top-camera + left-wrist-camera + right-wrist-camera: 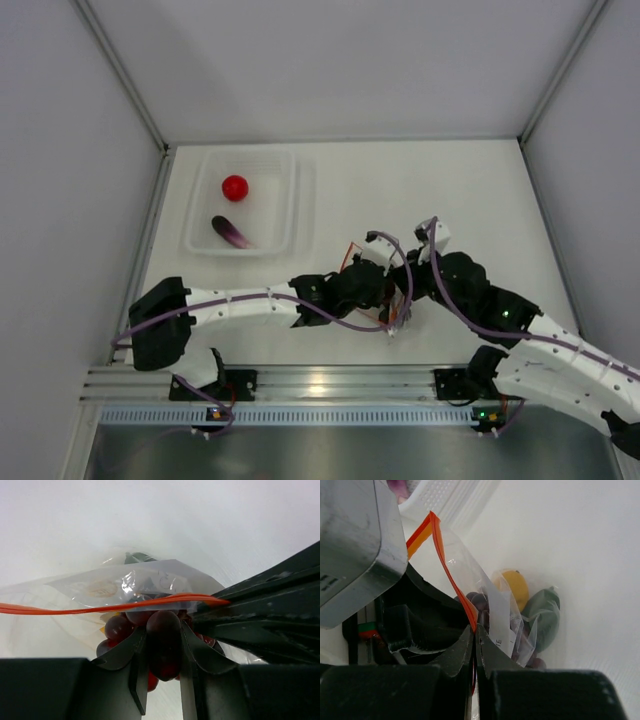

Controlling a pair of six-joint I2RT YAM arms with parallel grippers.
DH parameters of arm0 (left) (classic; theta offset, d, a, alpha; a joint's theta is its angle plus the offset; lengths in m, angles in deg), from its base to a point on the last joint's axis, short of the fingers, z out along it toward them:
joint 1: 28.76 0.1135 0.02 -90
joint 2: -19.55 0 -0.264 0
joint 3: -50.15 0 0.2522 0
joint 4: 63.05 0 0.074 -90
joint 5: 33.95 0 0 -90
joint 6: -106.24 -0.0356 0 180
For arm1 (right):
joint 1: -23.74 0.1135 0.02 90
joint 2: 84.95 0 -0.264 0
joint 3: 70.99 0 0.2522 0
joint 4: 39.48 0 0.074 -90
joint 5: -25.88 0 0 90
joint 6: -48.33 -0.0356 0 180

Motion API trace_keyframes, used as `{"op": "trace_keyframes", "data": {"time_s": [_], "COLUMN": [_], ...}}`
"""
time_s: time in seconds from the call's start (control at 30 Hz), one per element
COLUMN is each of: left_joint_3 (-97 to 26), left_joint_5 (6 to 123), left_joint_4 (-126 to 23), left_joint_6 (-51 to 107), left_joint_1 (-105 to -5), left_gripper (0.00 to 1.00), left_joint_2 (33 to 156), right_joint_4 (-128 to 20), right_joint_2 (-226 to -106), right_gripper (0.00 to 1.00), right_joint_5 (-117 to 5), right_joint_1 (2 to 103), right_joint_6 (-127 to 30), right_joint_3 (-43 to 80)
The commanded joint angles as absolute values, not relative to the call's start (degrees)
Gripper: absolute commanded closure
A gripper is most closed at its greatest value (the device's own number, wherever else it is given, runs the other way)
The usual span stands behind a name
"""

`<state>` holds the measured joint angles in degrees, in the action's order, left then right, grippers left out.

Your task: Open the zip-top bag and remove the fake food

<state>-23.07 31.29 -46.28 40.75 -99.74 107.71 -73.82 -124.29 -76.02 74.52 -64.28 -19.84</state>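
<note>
Removal step, seemingly: pinched the red-orange zipper strip of the clear crinkly zip-top bag, mid-front of the white surface, in the tight-pressed right pincer, clamped the dark purple grape bunch at its mouth with the left pincer, needed next a steady pull clear.

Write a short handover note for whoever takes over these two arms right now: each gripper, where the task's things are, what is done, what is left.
Grippers: the left gripper is shut on the grape bunch at the bag's mouth. The right gripper is shut on the orange zipper edge of the zip-top bag.
Things: the tomato and eggplant lie in the clear tray. The lemon and green piece are in the bag.
Done: bag appears open, two pieces out.
Left: draw out the grapes, then lemon and green piece.
</note>
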Motion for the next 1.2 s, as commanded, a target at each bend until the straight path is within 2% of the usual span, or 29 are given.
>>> {"op": "trace_keyframes", "data": {"time_s": [0.0,0.27,0.47,0.7,1.0,1.17], "left_joint_3": [-25.2,-23.6,-20.9,-22.7,-25.7,-25.1], "left_joint_5": [32.0,30.8,27.9,26.3,26.0,26.7], "left_joint_4": [-51.2,-50.5,-50.7,-50.7,-49.7,-46.3], "left_joint_6": [39.0,37.0,37.9,40.3,43.8,47.5], "left_joint_1": [-100.0,-100.0,-100.0,-100.0,-100.0,-100.0], "left_gripper": [1.0,1.0,1.0,1.0,1.0,1.0], "left_joint_2": [106.5,100.5,97.3,101.0,100.1,98.3], "right_joint_4": [-73.2,-81.7,-84.4,-77.6,-76.2,-77.4], "right_joint_2": [-125.6,-128.0,-127.4,-131.1,-140.5,-142.3], "right_gripper": [1.0,1.0,1.0,1.0,1.0,1.0], "right_joint_5": [-78.3,-94.1,-97.3,-89.1,-99.9,-105.8], "right_joint_1": [76.9,78.2,78.3,82.3,92.8,93.1], "right_joint_6": [-63.0,-65.3,-64.0,-62.5,-66.8,-69.8], "right_joint_3": [-17.2,-13.7,-9.7,-7.3,-8.7,-9.2]}}
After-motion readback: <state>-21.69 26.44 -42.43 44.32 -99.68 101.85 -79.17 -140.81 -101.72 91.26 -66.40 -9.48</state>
